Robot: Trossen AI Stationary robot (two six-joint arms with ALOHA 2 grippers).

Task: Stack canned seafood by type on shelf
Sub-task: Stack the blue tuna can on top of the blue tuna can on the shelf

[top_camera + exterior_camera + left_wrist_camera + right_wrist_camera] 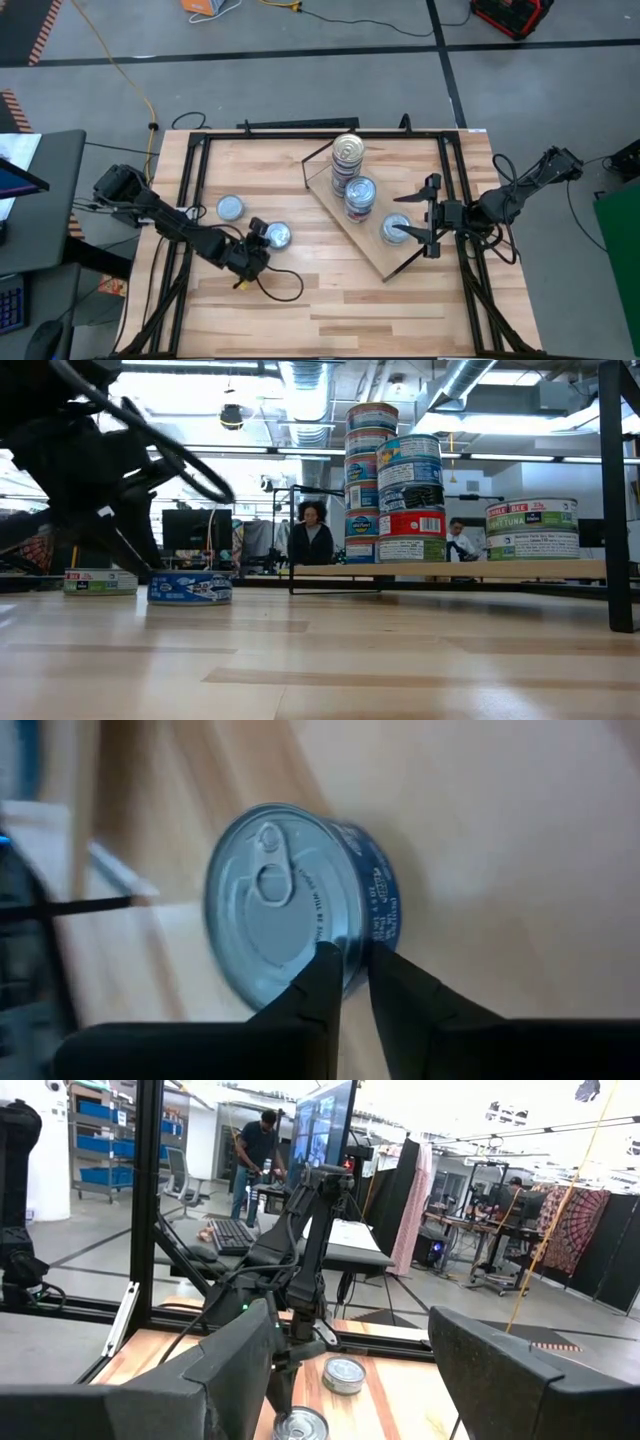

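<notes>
From above I see the left end effector (pixel 262 238) low over the table (pixel 330 300), beside a blue tin (pixel 277 235), with a second tin (pixel 230 208) lying apart from it nearer the table's left edge. Only my left wrist camera shows the grip: the two fingers (pixel 325 982) are pinched narrowly on the rim of the blue tin (pixel 300 905), one on the lid, the other on the side wall. The left arm reaches in diagonally from the table's left side.

The right end effector (pixel 425 228) is spread wide beside a single tin (pixel 395 229) on the shelf (pixel 385 262), which sits at an angle on the table. The right arm stretches in level from the right edge.

The overhead view gives two stacks (pixel 348 160) on the shelf; the table-level camera shows their height, the taller (pixel 371 480) behind a shorter one (pixel 411 498), with the single tin (pixel 531 528) to their right
</notes>
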